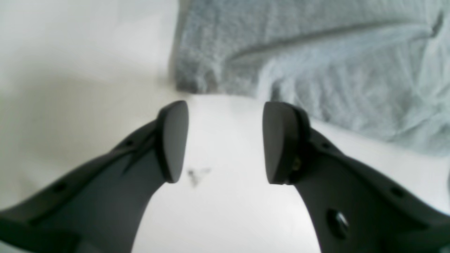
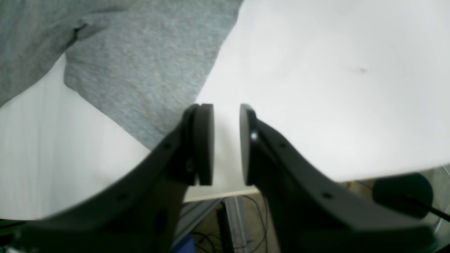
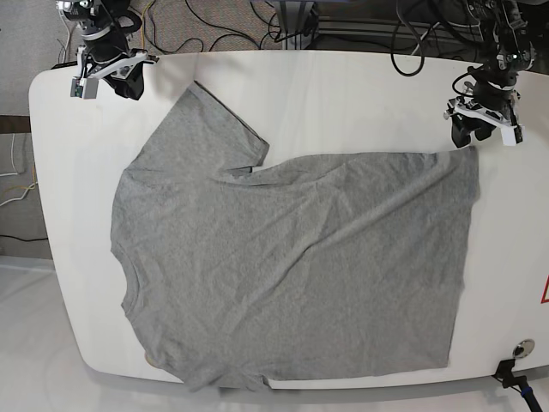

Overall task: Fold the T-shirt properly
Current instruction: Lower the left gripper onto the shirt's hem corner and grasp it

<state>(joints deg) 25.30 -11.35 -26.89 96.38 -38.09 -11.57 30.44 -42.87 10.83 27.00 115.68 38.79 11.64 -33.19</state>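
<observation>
A grey T-shirt (image 3: 292, 266) lies spread flat on the white table (image 3: 343, 94), hem toward the right and one sleeve (image 3: 219, 129) pointing to the back left. At the back right, my left gripper (image 3: 474, 130) hovers by the hem's far corner. Its wrist view shows it open (image 1: 225, 142) over bare table, the shirt's corner (image 1: 316, 52) just ahead. My right gripper (image 3: 116, 81) is at the back left corner, apart from the sleeve. Its fingers (image 2: 204, 144) stand a narrow gap apart (image 2: 226, 144), holding nothing, with the sleeve (image 2: 140, 70) beside them.
Cables (image 3: 257, 26) and arm bases lie beyond the table's far edge. The right wrist view shows the table edge (image 2: 218, 195) with floor and wires below it. A small dark mark (image 1: 195, 175) is on the table. A black fitting (image 3: 513, 373) sits at the front right corner.
</observation>
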